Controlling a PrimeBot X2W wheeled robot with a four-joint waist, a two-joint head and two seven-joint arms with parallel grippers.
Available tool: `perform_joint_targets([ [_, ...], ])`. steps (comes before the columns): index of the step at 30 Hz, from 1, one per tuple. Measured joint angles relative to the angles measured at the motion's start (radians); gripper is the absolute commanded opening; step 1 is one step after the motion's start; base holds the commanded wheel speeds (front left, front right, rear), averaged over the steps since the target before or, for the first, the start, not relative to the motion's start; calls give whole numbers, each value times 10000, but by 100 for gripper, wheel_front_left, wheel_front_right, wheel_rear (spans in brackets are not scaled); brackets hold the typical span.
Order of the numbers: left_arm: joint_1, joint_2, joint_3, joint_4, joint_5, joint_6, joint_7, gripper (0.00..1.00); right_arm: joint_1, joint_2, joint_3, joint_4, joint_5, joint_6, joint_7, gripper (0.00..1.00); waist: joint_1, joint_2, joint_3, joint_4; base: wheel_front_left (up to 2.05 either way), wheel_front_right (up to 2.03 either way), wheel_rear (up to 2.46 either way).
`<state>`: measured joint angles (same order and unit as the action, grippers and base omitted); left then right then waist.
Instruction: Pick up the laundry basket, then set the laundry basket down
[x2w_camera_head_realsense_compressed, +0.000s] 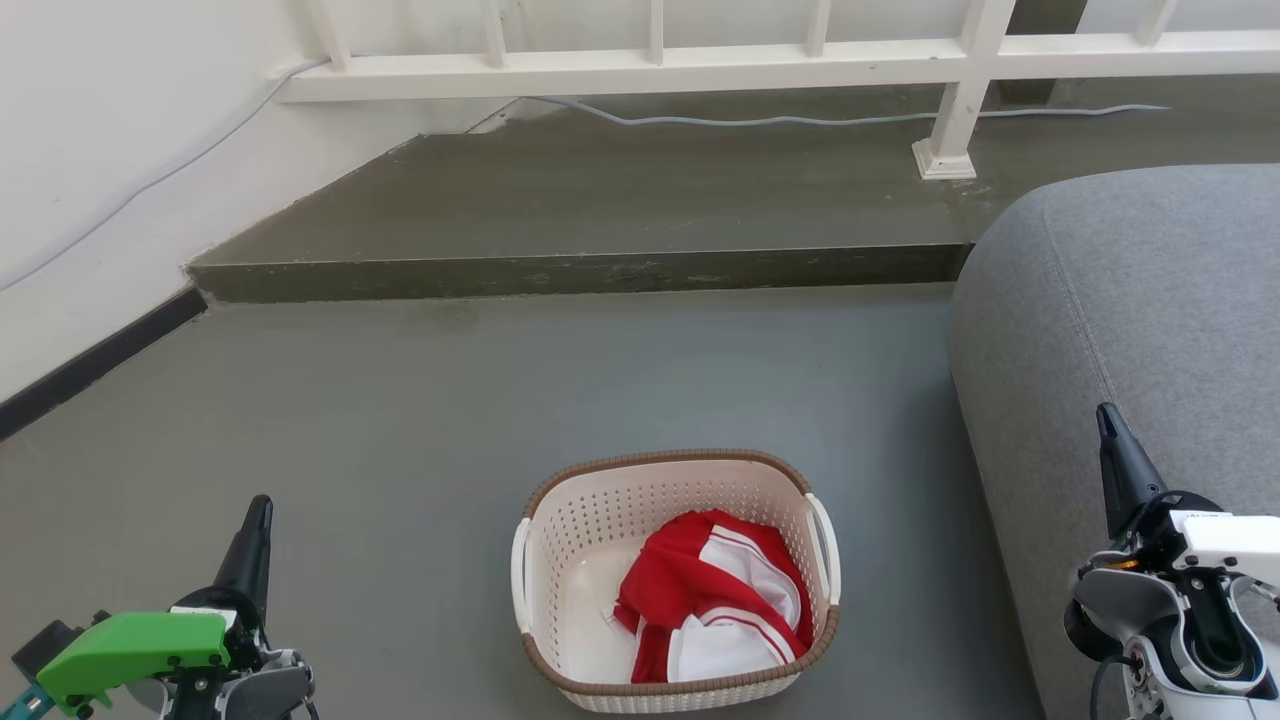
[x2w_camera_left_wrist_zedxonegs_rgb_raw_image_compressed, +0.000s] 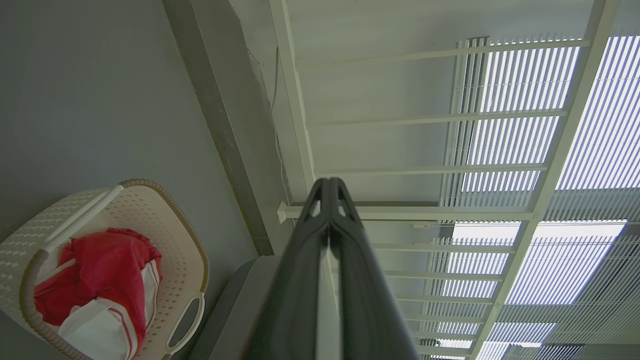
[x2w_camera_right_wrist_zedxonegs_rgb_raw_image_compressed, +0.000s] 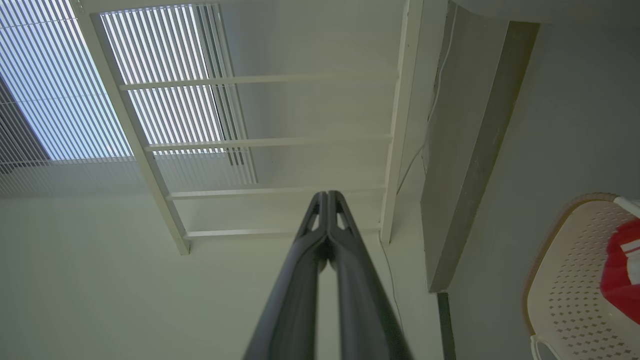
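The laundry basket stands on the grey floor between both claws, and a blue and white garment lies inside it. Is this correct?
Not fully. The garment is red and white, not blue; the head view shows it. The rest holds: the laundry basket stands on the grey floor between the left claw and the right claw, garment inside.
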<state>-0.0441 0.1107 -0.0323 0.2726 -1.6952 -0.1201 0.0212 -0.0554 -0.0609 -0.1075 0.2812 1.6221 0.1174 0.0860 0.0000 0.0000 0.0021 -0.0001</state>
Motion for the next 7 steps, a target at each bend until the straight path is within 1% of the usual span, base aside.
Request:
perform_joint_targets([
  [7,0,-2,6,6,0,0,4,0,-2,2,-6,0,0,0,0,0,0,0,0,0,0,0,0],
])
